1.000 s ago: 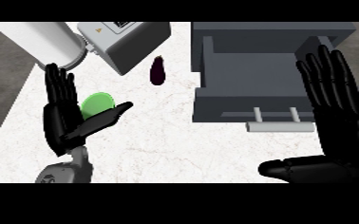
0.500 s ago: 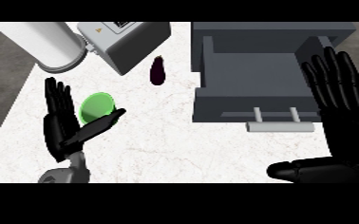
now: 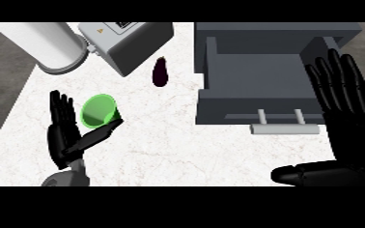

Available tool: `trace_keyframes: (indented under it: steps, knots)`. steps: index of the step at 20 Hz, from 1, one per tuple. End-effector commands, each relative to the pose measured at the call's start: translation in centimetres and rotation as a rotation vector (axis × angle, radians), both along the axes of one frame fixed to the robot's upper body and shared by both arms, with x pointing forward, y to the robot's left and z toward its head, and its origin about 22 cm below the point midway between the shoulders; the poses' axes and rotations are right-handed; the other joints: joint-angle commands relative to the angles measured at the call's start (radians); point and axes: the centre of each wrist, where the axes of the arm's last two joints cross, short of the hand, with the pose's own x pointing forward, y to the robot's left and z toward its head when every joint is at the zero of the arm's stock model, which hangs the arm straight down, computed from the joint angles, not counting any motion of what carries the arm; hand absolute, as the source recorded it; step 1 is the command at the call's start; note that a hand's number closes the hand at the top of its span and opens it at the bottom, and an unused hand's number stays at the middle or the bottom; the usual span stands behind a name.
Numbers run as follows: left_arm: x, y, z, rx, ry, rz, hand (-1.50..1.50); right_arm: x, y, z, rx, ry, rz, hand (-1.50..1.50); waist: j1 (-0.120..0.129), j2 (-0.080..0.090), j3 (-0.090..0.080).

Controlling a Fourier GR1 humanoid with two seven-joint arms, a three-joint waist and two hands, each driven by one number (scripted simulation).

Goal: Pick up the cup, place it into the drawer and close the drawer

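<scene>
One green cup [image 3: 99, 110] near the counter's left edge looks light and rigid; the open left hand [image 3: 65, 131], touching it, should wrap its wall.

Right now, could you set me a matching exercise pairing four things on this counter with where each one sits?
Things:
1. cup
2. eggplant
3. drawer
4. right hand

Places:
A. lying between the white appliance and the drawer
B. at the picture's right edge, fingers straight, over the drawer's right side
C. pulled open at the right of the counter, handle toward the robot
D. standing upright at the left hand's thumb

Pairs: 1-D, 2-A, 3-C, 4-B. The left hand is open beside the cup, not closed round it.
</scene>
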Motion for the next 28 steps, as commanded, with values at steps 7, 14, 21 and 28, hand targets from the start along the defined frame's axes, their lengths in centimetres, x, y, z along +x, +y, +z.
trace_keyframes:
  steps: [7, 14, 21, 28]
  knots:
    - [-0.5, 2.6, -5.1, -0.029, 0.002, 0.031, -1.50, 1.2, -1.4, 1.8, 0.008, -0.008, -0.004, -1.50, -0.001, 0.001, 0.000]
    - [0.4, 0.6, -6.3, -0.018, 0.002, 0.059, -1.50, 1.1, 2.7, 1.2, -0.016, 0.020, 0.025, -1.50, 0.000, 0.000, 0.000]
    - [0.7, 1.4, -7.6, -0.031, 0.008, 0.031, -1.50, 1.3, 0.1, 0.5, -0.019, 0.027, 0.028, -1.50, -0.002, 0.001, 0.000]
    - [2.6, 1.1, -8.1, -0.036, -0.005, 0.012, -1.50, 0.4, -0.2, 0.9, 0.000, 0.007, 0.024, -1.50, -0.006, 0.002, 0.000]
